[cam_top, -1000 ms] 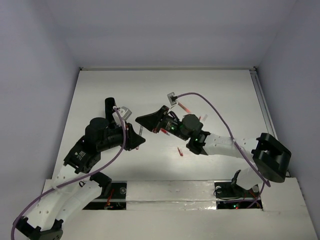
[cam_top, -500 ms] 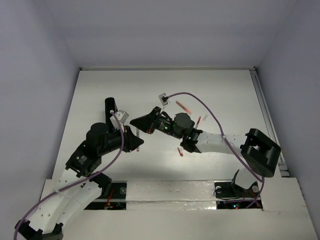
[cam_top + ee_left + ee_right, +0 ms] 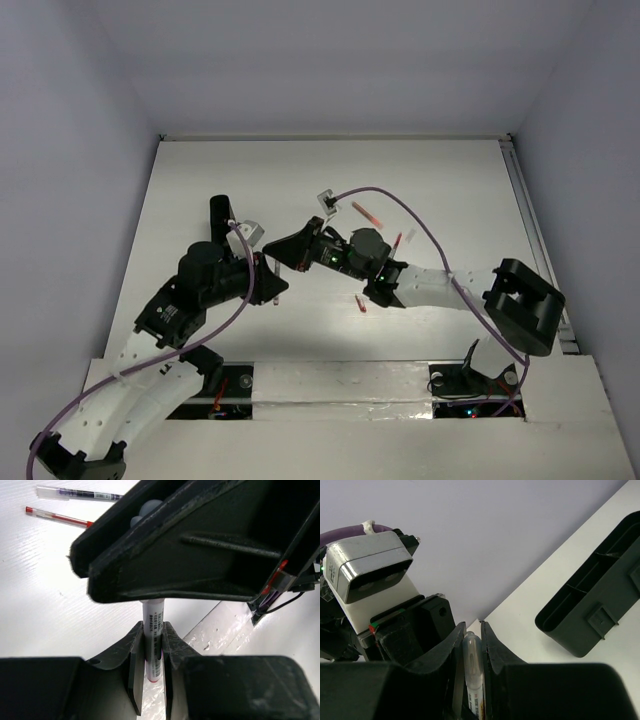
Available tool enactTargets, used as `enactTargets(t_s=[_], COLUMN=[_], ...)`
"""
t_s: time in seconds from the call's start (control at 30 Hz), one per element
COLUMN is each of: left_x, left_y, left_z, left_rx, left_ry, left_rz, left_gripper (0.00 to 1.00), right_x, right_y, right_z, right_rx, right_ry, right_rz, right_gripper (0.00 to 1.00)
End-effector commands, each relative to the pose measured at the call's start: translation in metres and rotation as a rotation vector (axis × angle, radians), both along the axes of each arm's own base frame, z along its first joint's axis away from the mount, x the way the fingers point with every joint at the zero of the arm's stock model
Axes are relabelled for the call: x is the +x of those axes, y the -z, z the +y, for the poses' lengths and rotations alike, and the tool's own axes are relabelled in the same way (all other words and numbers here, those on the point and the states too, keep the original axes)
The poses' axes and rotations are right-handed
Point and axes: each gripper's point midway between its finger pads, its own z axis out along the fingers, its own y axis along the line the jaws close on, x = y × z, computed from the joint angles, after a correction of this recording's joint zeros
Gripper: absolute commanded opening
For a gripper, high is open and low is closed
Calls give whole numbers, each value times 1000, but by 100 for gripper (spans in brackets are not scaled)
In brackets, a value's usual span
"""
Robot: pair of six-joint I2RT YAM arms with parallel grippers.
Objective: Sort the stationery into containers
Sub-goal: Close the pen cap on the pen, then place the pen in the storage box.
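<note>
One white pen with a clear cap and a red end is gripped by both grippers at once. My left gripper is shut on its printed barrel. My right gripper is shut on the capped end. In the top view the two grippers meet nose to nose at mid-table, left and right. The black container lies on the table beyond them, open side showing its long compartments. In the top view the container is partly hidden behind the left arm.
Loose on the table are a red-and-white pen, another, and a small red piece. The left wrist view shows a dark pen and a red pen on the table.
The right arm has moved slightly left, keeping its gripper close against the left gripper. The left gripper has shifted only slightly. Both grips look the same.
</note>
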Motion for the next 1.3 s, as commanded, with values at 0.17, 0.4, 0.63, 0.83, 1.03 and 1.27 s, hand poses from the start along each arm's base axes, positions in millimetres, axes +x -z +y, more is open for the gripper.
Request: enactTargets(t_s=[0.17,0.4,0.63,0.83,1.03,1.27], left_x=[52,50,54,58,79,102], left_y=[-180,-158,-138,-132,-111,-50], left_z=[18,11,11,16,43,109], left_rx=[-296,-335,-339,-328,-271,-228], left_ry=[-230,-206,-226,-265,-458,-899], left_rz=[-591,-544,-498,-486,-460,-367], left_gripper=[0,0,0,0,0,0], right_x=[-120,-75,-47,-42,-37,-28], right_y=[128,75,-3,-18,-9,20], right_z=[-18,-19,-45,-74,-108,-152], right_rx=[-376,-261,-98,-87,-140,-253], right_ry=[-365,-203,-135,-57,47,212], right_rz=[253,248,164,127,81,47], right_gripper=[2,59,80,85,86,87])
